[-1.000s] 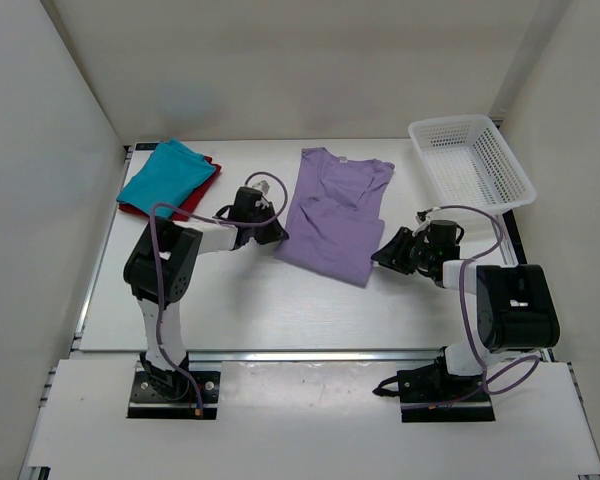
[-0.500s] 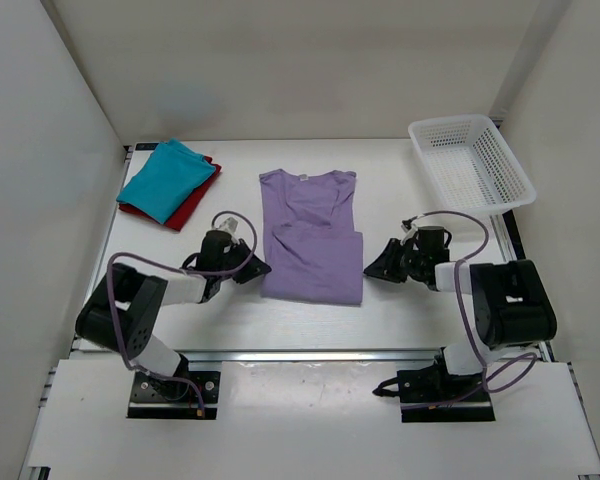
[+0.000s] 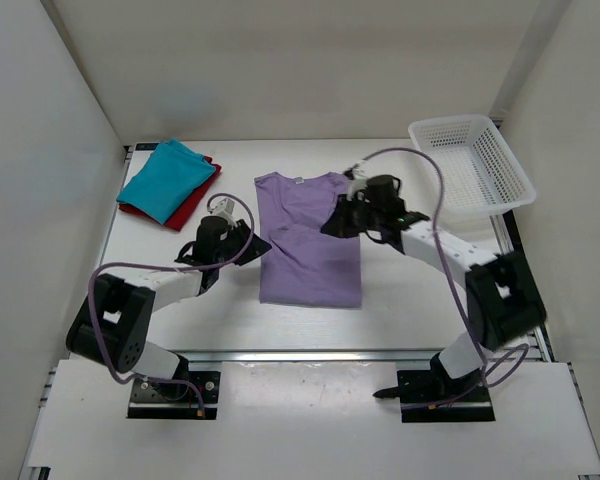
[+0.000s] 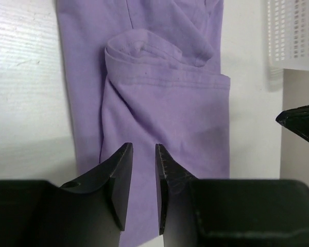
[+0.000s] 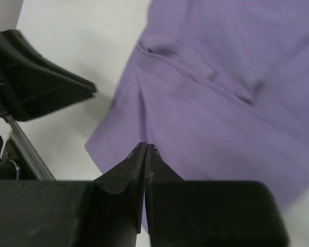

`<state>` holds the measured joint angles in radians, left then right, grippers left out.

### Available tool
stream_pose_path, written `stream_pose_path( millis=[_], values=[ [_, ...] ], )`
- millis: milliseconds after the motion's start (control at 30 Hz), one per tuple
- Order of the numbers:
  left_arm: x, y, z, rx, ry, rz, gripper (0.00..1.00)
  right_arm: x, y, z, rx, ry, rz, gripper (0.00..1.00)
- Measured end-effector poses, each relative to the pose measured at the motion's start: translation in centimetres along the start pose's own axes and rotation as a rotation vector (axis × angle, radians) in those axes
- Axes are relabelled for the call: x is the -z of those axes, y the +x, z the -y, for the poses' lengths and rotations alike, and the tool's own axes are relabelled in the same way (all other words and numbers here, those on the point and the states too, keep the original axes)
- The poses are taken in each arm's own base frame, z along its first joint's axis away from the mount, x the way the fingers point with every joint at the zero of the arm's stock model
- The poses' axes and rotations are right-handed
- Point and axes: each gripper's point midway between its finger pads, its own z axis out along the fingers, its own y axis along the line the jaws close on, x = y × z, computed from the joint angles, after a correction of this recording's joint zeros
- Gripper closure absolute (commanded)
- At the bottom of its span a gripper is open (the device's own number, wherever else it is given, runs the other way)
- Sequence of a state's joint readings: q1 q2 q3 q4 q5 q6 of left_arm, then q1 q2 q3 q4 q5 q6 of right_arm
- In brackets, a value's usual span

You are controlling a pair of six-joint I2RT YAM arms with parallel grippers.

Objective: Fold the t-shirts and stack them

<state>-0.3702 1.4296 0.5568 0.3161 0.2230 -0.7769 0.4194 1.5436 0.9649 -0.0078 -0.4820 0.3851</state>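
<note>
In the last half second the right gripper (image 3: 335, 222) has swung from beside the hem to above the lavender t-shirt (image 3: 310, 255), jaws pressed together, no cloth seen between them. The left gripper (image 3: 248, 240), jaws narrowly apart and empty, waits at the left edge. The shirt lies mid-table, partly folded, so another fold probably comes next.

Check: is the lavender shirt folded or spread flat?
Partly folded: the lavender shirt lies as a narrow strip, one layer doubled over, neckline exposed.

Shows only an edge of dark red fabric t-shirt (image 3: 191, 208) under folded teal fabric t-shirt (image 3: 165, 178), top external view; blurs lavender fabric t-shirt (image 5: 221, 103), right wrist view.
</note>
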Motion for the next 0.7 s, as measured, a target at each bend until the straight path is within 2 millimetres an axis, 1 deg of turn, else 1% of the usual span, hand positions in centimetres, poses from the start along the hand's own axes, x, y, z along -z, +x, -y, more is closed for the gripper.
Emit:
stream_pose_path(
  millis=[67, 133, 200, 233, 267, 333, 433, 567, 633, 700],
  values=[
    [-1.3, 0.0, -0.3, -0.011, -0.016, -0.018, 0.65, -2.9, -0.6, -1.9, 0.054, -0.047, -0.046, 0.99],
    [-2.2, 0.6, -1.0, -0.018, -0.04, -0.044, 0.63, -5.3, -0.6, -3.2, 0.092, -0.081, -0.087, 0.89],
    [-2.9, 1.3, -2.1, -0.02, -0.069, -0.071, 0.61, -7.4, -0.1, -4.0, 0.119, -0.105, -0.135, 0.82],
    [-3.3, 1.7, -2.6, -0.02, -0.083, -0.085, 0.57, -8.2, 0.0, -4.3, 0.13, -0.115, -0.153, 0.79],
    [-3.6, 2.0, -3.0, -0.023, -0.095, -0.097, 0.57, -9.0, 0.1, -4.5, 0.138, -0.124, -0.167, 0.77],
    [-4.0, 2.4, -3.7, -0.019, -0.111, -0.114, 0.55, -10.2, 0.1, -4.6, 0.147, -0.135, -0.191, 0.74],
    [-4.2, 2.1, -3.4, -0.031, -0.099, -0.104, 0.56, -12.0, -0.3, -4.5, 0.16, -0.139, -0.214, 0.71],
    [-4.3, 1.9, -3.6, -0.033, -0.104, -0.098, 0.57, -14.1, -0.7, -4.0, 0.174, -0.138, -0.23, 0.7],
    [-4.2, 1.9, -3.7, -0.034, -0.105, -0.094, 0.61, -14.7, -0.3, -3.6, 0.167, -0.135, -0.247, 0.69],
    [-4.2, 1.9, -3.9, -0.033, -0.107, -0.093, 0.63, -15.2, 0.3, -3.2, 0.161, -0.128, -0.268, 0.69]
  ],
)
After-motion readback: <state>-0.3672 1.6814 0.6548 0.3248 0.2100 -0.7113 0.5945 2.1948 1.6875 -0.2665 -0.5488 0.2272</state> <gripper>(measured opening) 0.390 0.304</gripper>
